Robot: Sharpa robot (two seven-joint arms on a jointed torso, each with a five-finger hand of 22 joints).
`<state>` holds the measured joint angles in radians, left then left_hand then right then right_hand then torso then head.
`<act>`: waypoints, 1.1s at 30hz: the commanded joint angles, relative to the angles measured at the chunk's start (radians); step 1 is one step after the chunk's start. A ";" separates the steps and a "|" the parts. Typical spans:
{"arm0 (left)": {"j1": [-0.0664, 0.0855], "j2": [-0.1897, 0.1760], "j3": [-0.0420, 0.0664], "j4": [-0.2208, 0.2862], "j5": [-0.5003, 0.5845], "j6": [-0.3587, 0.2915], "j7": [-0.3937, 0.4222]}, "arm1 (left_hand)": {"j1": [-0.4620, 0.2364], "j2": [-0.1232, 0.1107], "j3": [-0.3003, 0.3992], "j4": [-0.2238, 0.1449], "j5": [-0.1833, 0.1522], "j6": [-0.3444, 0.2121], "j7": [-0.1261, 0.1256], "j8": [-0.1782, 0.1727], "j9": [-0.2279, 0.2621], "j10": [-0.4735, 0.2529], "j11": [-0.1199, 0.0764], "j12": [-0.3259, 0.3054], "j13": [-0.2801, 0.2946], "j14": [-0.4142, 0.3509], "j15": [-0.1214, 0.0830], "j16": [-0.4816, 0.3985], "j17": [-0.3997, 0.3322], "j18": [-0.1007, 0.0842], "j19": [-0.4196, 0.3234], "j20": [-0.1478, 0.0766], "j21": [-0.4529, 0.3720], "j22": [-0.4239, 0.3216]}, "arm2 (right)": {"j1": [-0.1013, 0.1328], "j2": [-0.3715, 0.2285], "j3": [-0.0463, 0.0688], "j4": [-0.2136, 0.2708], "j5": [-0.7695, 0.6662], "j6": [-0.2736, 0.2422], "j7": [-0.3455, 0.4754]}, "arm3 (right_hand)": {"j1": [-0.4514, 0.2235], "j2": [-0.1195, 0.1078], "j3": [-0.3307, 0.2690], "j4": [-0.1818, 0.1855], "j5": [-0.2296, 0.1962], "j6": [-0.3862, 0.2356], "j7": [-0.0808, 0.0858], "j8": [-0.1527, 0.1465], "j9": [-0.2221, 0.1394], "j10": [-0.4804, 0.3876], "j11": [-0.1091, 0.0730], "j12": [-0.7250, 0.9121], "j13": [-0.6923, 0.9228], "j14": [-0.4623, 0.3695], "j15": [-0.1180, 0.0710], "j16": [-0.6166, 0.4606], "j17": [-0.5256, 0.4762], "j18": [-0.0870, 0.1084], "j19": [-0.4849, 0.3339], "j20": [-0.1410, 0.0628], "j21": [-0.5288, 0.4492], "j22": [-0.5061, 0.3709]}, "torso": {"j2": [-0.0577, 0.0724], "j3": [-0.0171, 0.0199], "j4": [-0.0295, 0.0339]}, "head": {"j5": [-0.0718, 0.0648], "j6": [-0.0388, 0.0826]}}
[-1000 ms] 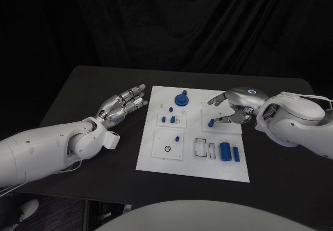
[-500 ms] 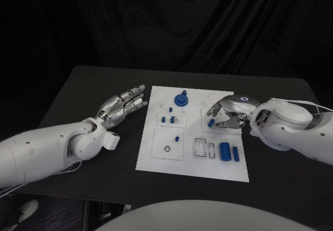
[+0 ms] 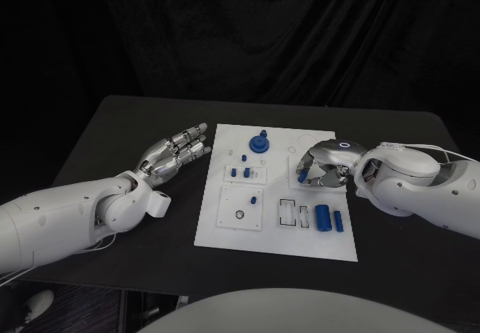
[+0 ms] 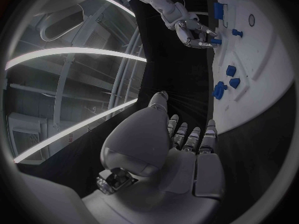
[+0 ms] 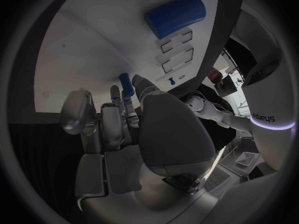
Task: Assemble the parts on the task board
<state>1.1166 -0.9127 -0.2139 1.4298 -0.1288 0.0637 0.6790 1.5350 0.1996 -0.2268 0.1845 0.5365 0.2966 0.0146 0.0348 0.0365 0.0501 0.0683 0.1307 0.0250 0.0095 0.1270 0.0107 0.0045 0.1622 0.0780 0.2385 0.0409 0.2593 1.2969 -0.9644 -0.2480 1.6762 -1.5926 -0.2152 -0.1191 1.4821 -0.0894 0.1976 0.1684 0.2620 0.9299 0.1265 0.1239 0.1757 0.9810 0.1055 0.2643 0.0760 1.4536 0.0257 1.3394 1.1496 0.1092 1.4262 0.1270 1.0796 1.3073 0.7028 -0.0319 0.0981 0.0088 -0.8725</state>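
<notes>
Head view: right hand (image 3: 325, 168) has slid left over the task board (image 3: 278, 236) in the last second and curled onto the small blue peg (image 3: 303, 177) on the board's right side; likely pinching it, pick-up under way. Left hand (image 3: 177, 153) unchanged, fingers apart, empty, over the table (image 3: 120, 125) left of board.

Left wrist view: left hand (image 4: 187, 139) flat, holding nothing.

Right wrist view: right hand's fingers (image 5: 116, 104) touch the peg (image 5: 126, 82).

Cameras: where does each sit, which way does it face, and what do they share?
Head view: on the head, looking down at the task board; both arms show.
Left wrist view: behind the left hand, facing across the table; right hand beyond.
Right wrist view: behind the right hand, facing a small blue part.
All share the board.
</notes>
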 commanded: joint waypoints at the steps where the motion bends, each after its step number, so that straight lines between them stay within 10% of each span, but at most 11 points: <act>1: -0.002 0.002 0.001 0.002 0.005 0.014 0.075 | 0.002 0.006 0.001 -0.008 0.003 0.003 -0.001 0.002 0.000 -0.001 -0.007 0.002 0.000 0.002 0.007 -0.004 0.000 0.014 0.003 0.010 0.001 0.003 | -0.003 0.003 0.000 -0.001 -0.007 0.025 0.001 | 0.011 -0.002 0.017 -0.004 0.010 0.018 0.001 0.005 0.003 0.015 -0.002 -0.008 -0.003 -0.001 -0.007 -0.007 -0.003 -0.015 0.001 -0.007 0.003 0.139 | 0.000 -0.0003 -0.0021 | 0.004 0.000; 8: -0.003 0.001 0.001 0.002 0.005 0.017 0.071 | 0.002 0.007 0.002 -0.011 0.003 0.009 0.008 0.003 0.001 -0.001 -0.009 0.002 0.000 0.003 0.010 -0.004 0.001 0.015 0.005 0.015 0.002 0.004 | -0.005 0.007 0.000 -0.002 -0.007 0.012 0.006 | 0.038 -0.002 0.078 -0.030 0.019 0.076 0.005 0.021 0.027 0.133 -0.036 -0.002 0.005 -0.001 -0.034 -0.012 -0.007 -0.014 0.001 -0.029 0.004 0.139 | 0.000 -0.0003 -0.0006 | 0.003 0.000; 23: -0.005 0.002 0.001 0.001 0.005 0.018 0.061 | 0.003 0.009 0.004 -0.013 0.003 0.014 0.017 0.004 0.002 -0.002 -0.012 0.002 0.000 0.003 0.012 -0.004 0.000 0.016 0.006 0.018 0.003 0.004 | -0.005 -0.021 0.001 0.043 -0.028 -0.125 0.040 | 0.049 0.011 0.109 -0.057 -0.022 0.147 -0.005 0.056 0.070 0.188 -0.046 -0.029 0.007 0.002 -0.043 -0.018 -0.011 -0.016 0.003 -0.040 0.011 0.141 | -0.001 -0.0004 -0.0012 | 0.012 0.000; 33: -0.006 0.002 0.001 0.002 0.005 0.015 0.056 | 0.003 0.010 0.004 -0.013 0.003 0.013 0.018 0.004 0.002 -0.002 -0.013 0.001 0.000 0.003 0.013 -0.003 0.001 0.016 0.006 0.019 0.003 0.004 | 0.050 -0.048 0.001 0.130 -0.051 -0.105 0.025 | 0.038 0.014 0.107 -0.055 -0.032 0.161 -0.009 0.070 0.089 0.191 -0.046 -0.054 0.001 0.003 -0.043 -0.020 -0.011 -0.018 0.005 -0.041 0.017 0.142 | -0.003 -0.0004 -0.0010 | 0.019 0.000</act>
<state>1.1122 -0.9120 -0.2139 1.4293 -0.1288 0.0702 0.6791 1.5350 0.1996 -0.2243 0.1764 0.5368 0.3074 0.0254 0.0348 0.0373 0.0504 0.0613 0.1306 0.0250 0.0129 0.1305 0.0107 0.0047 0.1623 0.0831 0.2507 0.0410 0.2619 1.3397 -1.0100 -0.2478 1.7906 -1.6193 -0.3097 -0.0938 1.5286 -0.0863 0.3022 0.1112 0.2346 1.0764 0.1113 0.1704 0.2219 1.1686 0.0568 0.2168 0.0776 1.4590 -0.0118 1.3244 1.1384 0.1093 1.4294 0.0911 1.0921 1.3073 0.7005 -0.0321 0.0970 0.0259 -0.8726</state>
